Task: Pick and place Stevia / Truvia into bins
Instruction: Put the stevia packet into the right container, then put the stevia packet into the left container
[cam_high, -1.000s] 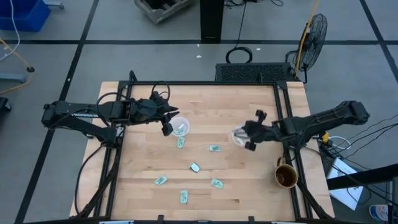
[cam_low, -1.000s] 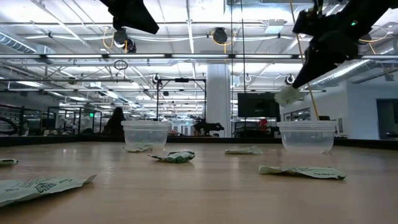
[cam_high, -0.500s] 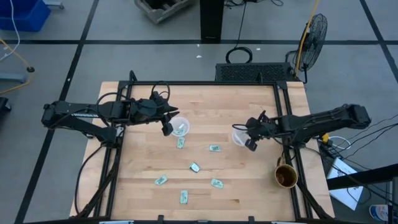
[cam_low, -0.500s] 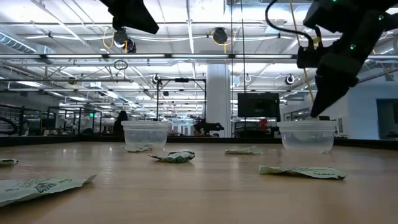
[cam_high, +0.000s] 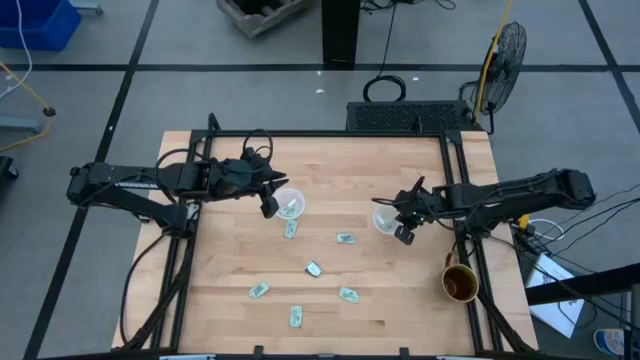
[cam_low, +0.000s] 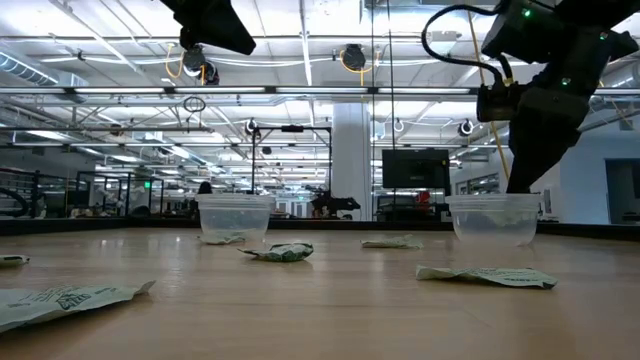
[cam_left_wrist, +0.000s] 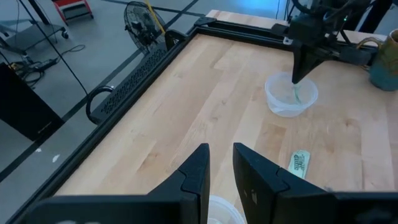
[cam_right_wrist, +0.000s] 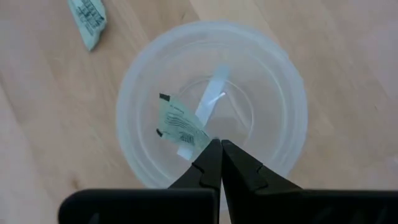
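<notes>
My right gripper (cam_right_wrist: 216, 148) is shut on a pale green Stevia packet (cam_right_wrist: 180, 127) and reaches down into the right clear cup (cam_high: 385, 218), also seen from the table top as the right clear cup (cam_low: 493, 218). A white strip (cam_right_wrist: 208, 106) lies on that cup's floor. My left gripper (cam_left_wrist: 221, 163) waits open above the left side of the left clear cup (cam_high: 290, 205), which holds a packet. Several more packets lie flat on the wood, among them one (cam_high: 345, 239) and another (cam_high: 313, 268). My right gripper pinches the packet by one corner (cam_right_wrist: 200, 142) between its two fingertips. The fingers come from above, pointing down into the cup. The packet hangs below them inside the cup wall; whether its lower end touches the cup's floor I cannot tell.
A brown mug (cam_high: 460, 283) stands at the table's right edge, near side of my right arm. Loose packets (cam_high: 296, 317) are scattered over the table's near middle. A black frame rail (cam_high: 330, 134) runs along the far edge. Bare wood lies between the two cups.
My right gripper has moved down and slightly toward the table's right, from above the right cup's rim into the cup. The packet it carries, then held clear above the cup, now hangs inside it.
</notes>
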